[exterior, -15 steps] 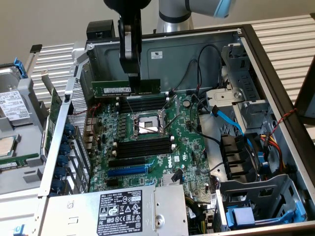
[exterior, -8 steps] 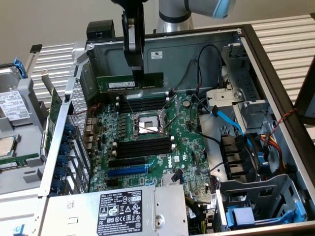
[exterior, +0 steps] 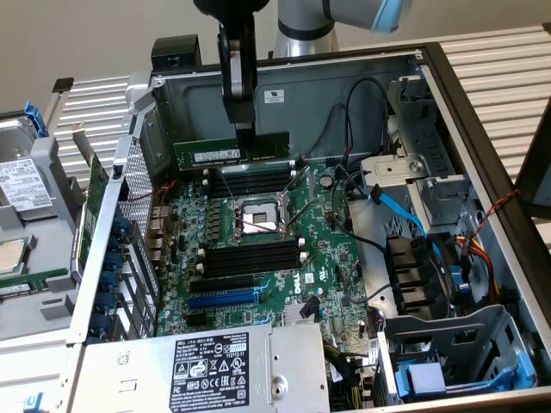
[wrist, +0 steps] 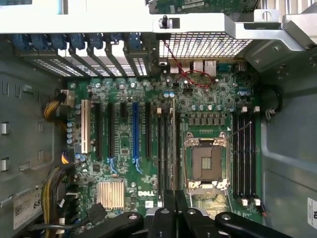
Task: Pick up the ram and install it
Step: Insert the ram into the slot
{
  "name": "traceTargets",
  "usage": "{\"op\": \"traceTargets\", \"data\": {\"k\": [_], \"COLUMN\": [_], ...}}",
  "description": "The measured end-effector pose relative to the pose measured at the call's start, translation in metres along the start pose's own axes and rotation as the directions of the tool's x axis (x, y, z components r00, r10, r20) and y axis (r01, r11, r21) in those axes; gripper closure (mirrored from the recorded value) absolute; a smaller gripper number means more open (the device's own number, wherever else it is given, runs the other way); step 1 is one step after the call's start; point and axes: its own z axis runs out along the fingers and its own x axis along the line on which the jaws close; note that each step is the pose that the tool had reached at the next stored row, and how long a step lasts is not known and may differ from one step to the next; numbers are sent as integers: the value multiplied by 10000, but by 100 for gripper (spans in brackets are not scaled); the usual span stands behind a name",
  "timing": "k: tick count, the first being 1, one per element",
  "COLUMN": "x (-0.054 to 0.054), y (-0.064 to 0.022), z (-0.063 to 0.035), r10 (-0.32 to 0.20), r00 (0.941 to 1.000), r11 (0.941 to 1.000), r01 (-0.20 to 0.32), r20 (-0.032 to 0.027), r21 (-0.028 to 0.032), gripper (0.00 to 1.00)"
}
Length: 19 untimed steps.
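Ram (exterior: 207,155): long dark-green stick, white label, level above black memory slots (exterior: 254,182) at 12 o'clock of CPU socket (exterior: 258,217). Gripper (exterior: 245,146) vertical, pinched nearly closed on ram's top edge.

Soft, even light fills the open case (exterior: 362,86); the socket (exterior: 258,215) gleams faintly. The cable bays (exterior: 413,275) to the exterior view's right of the socket sit in dim shadow. In the wrist view, a rail (wrist: 99,20) beyond the socket is washed-out white and the gripper (wrist: 174,201) beside the socket is nearly black
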Motion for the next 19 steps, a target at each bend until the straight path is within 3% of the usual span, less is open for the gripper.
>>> {"op": "traceTargets", "data": {"k": [4, 17, 19], "x": [0, -37, -37], "y": [-3, -94, -100], "z": [7, 234, 240], "r10": [-34, 26, 33], "r00": [10000, 10000, 10000], "r11": [10000, 10000, 10000], "r01": [34, -26, -33], "r20": [-16, -20, -48], "r21": [1, -10, -19], "gripper": [88, 88, 88]}}
